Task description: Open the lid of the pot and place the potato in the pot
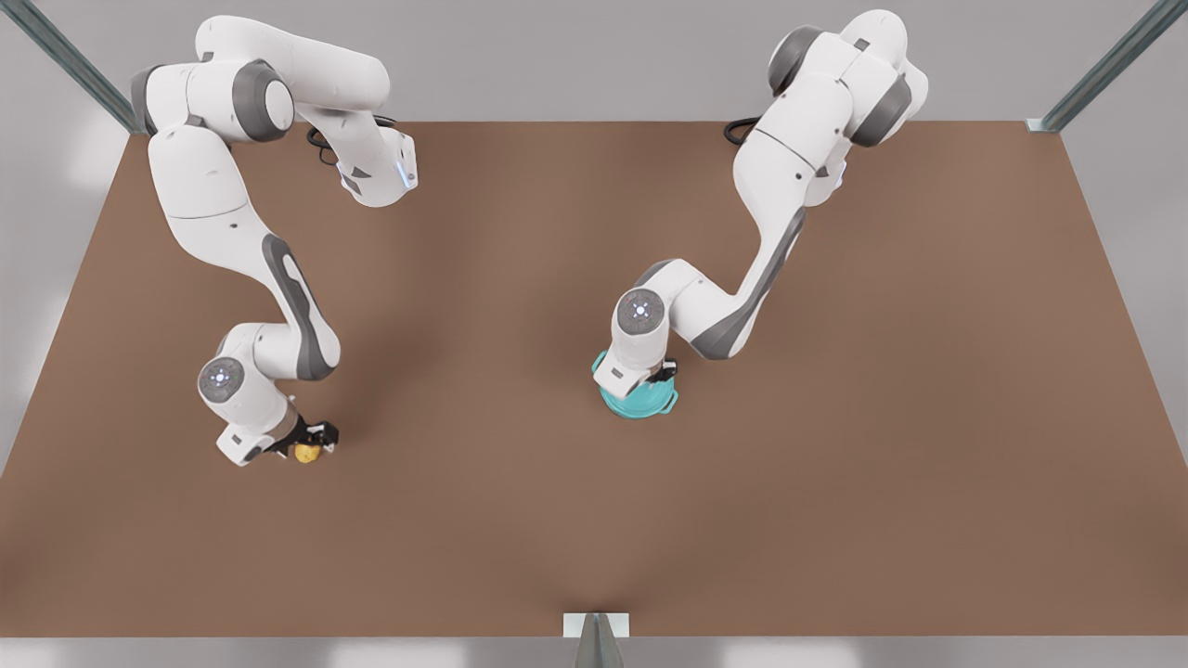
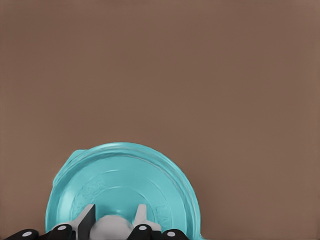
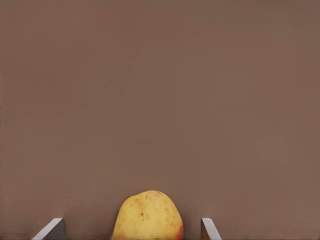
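No readable text, label or number appears anywhere.

Flat teal pot lid [image 2: 122, 187] with white knob sits closed on the teal pot [image 1: 640, 401]; yellow lumpy potato [image 3: 148, 216] lies well apart on the counter [image 1: 594, 520]

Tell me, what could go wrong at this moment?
The left gripper grips only the lid's small white knob, so the pot lid could slip or tilt when lifted. The right gripper straddles the potato with fingers apart; the rounded potato may roll away as they close.

Brown tabletop [image 1: 575, 482], grey walls [image 1: 575, 56], metal struts [image 1: 1104, 65]
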